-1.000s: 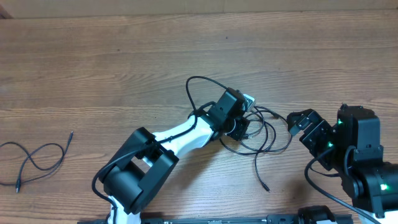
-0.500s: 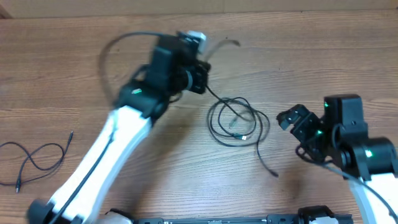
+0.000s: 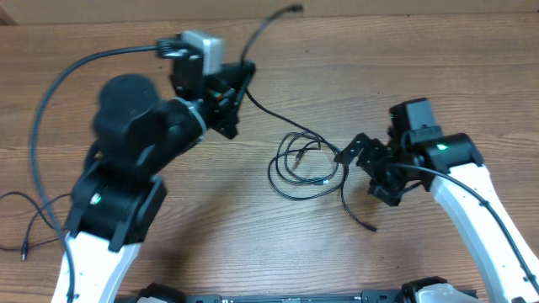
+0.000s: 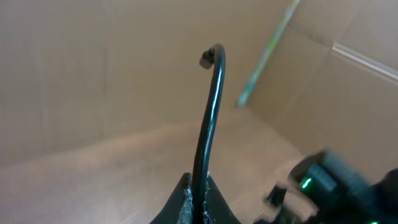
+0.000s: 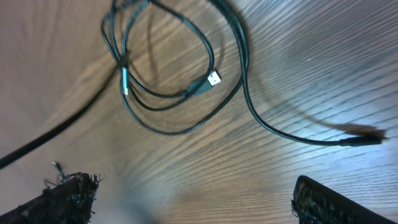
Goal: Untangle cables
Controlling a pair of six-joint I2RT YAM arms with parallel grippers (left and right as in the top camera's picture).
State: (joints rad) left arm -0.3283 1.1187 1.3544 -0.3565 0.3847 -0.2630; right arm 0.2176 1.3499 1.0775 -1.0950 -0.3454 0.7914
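- Left gripper point(image 3: 236, 93) has swung up and away from the middle of the table point(image 3: 421, 67), fingers clenched on one cable point(image 4: 208, 112), whose free end arcs above them.
- That cable runs back down into the loose coil point(image 5: 211, 79) at mid-table, so it is probably not free yet.
- Right gripper point(image 3: 364, 172) has moved in beside the coil, fingers spread wide and holding nothing.
- Another cable point(image 3: 34, 223) lies well apart at the left edge.
- Pinning the coil would likely help the pull.
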